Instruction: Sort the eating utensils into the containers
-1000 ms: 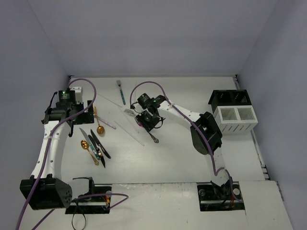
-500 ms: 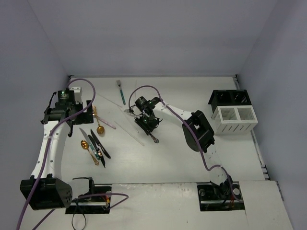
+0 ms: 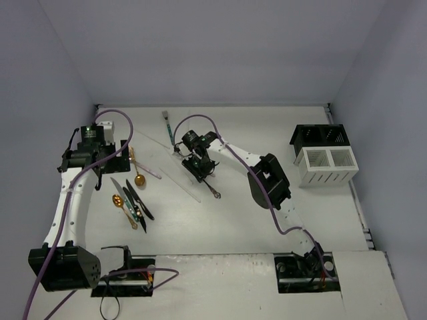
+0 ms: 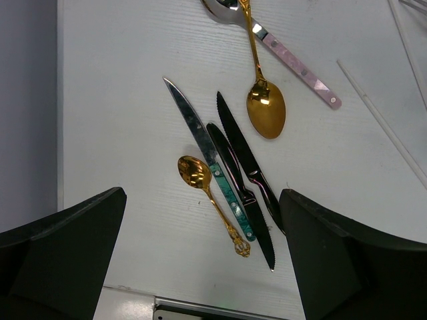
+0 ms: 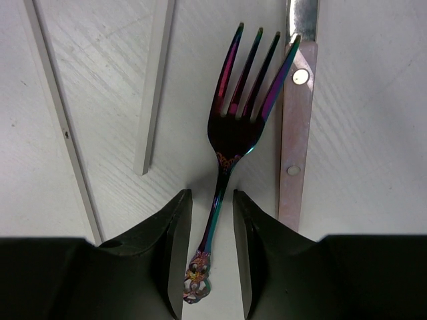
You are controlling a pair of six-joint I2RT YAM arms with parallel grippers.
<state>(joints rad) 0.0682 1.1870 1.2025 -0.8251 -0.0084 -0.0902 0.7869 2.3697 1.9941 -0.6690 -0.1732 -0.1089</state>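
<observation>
Right hand (image 5: 211,200) has shifted toward 10 o'clock across the bench (image 3: 200,227) since a second ago. Rainbow fork (image 5: 230,127) lies flat mid-bench, its handle between that hand's slightly parted fingers with a thin gap each side, not gripped. Pink-handled piece (image 5: 293,133) lies at the fork's 3 o'clock, touching the outer tine tip. Pale sticks (image 5: 155,87) lie at 9 o'clock. Containers (image 3: 325,167) sit well apart at 3 o'clock, white bin joined to black. Left hand (image 4: 201,197) is spread wide, released, above knives (image 4: 243,160) and gold spoons (image 4: 265,113) at the bench's 9 o'clock.
</observation>
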